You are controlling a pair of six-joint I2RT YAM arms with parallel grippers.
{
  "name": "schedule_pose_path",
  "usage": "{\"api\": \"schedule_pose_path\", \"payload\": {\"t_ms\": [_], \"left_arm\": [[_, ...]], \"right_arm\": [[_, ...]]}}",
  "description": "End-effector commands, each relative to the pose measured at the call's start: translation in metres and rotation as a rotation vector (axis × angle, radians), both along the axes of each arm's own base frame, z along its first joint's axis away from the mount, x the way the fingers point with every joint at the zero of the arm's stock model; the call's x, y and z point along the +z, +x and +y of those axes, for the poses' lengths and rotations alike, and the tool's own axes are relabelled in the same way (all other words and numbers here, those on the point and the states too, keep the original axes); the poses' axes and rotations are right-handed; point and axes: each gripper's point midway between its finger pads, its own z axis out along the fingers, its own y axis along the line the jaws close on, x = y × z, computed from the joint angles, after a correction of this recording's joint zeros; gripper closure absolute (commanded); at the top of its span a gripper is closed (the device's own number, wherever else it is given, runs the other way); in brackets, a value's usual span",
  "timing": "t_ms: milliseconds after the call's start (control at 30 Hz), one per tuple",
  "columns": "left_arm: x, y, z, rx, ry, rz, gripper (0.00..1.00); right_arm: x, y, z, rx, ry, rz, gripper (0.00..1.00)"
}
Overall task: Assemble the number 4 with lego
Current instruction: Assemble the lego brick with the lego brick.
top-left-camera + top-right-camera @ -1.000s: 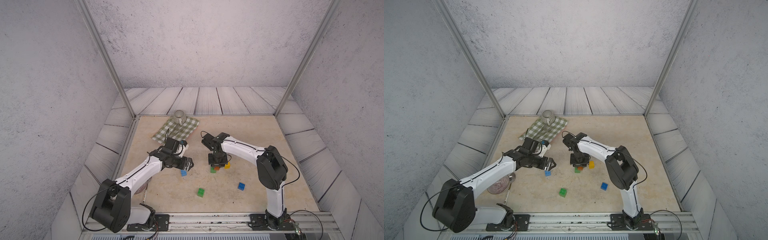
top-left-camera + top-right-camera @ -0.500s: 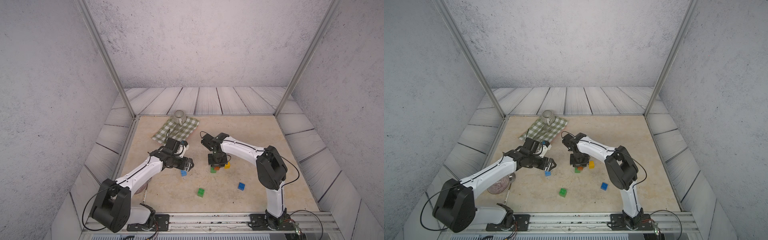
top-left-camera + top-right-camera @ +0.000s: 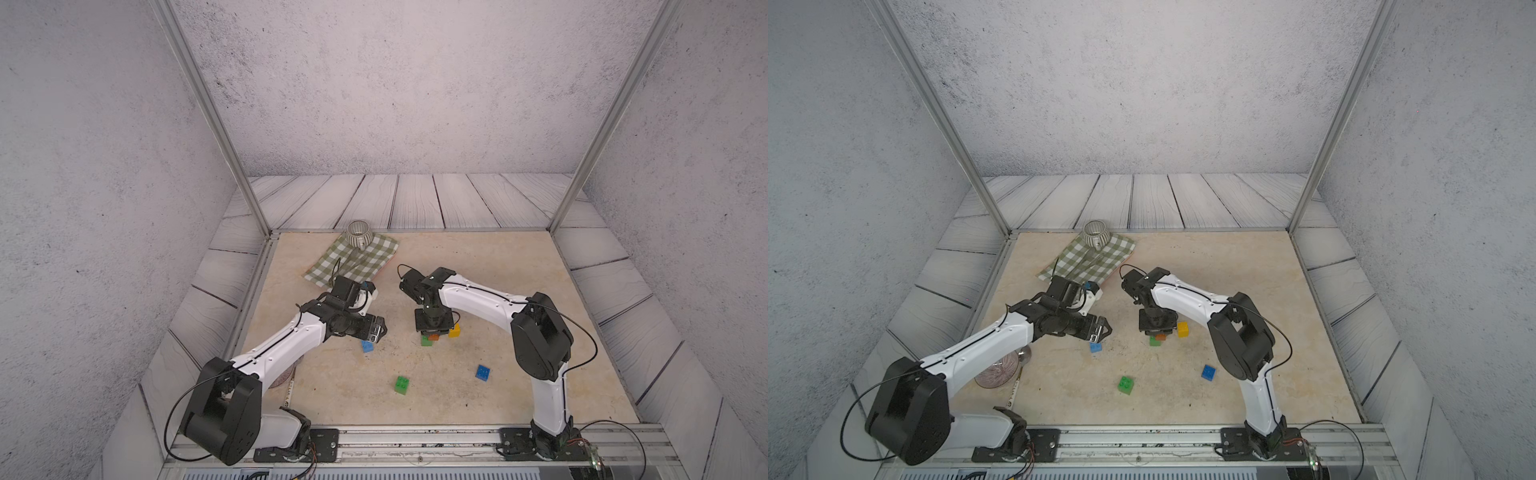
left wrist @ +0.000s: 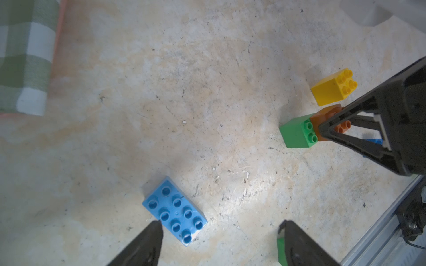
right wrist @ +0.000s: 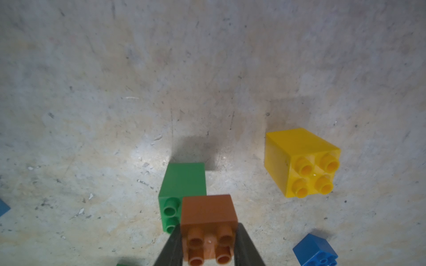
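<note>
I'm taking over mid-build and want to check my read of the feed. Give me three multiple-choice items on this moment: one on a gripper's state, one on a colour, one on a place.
1. The right gripper is:
A. open and empty
B. shut on the orange-brown brick
C. open around that brick

2. The brick half covered by the orange-brown brick is:
A. yellow
B. dark blue
C. green

3. The long light blue brick lies:
A. on the orange-brown brick
B. on the table by the left gripper
C. in the right gripper

Answers:
1 B: its fingers press the brick's two sides in the right wrist view.
2 C: the green brick shows two studs beside the orange-brown one.
3 B: the left wrist view shows it flat on the table beside the open gripper.
</note>
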Motion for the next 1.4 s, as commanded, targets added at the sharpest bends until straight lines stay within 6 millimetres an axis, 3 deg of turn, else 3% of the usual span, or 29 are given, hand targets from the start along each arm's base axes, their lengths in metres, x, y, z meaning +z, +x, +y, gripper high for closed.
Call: {"api": "schedule_pose_path", "payload": {"t_ms": [0,233,533,1067,1367], "left_arm": [[0.006,0.003,-0.003,-0.016,0.008,-0.02,0.15],[0.008,0.004,-0.004,-0.015,0.007,-0.028,0.15],[0.01,0.005,-0.001,-0.005,0.012,-0.042,0.15],[0.012,0.006,0.002,0.006,0.025,-0.058,0.15],[0.013,0.006,0.002,0.007,0.025,-0.06,0.15]], "right_arm": [[-0.044,-0.009,-0.014,-0.001,-0.101,0.066,1.0],[-0.044,-0.009,-0.013,0.0,-0.107,0.07,0.99],[-0.025,-0.005,-0.014,-0.013,-0.09,0.033,0.83],[0.005,0.008,-0.008,-0.018,-0.071,-0.031,0.64],[0.001,0.007,-0.005,-0.017,-0.062,-0.014,0.56]]}}
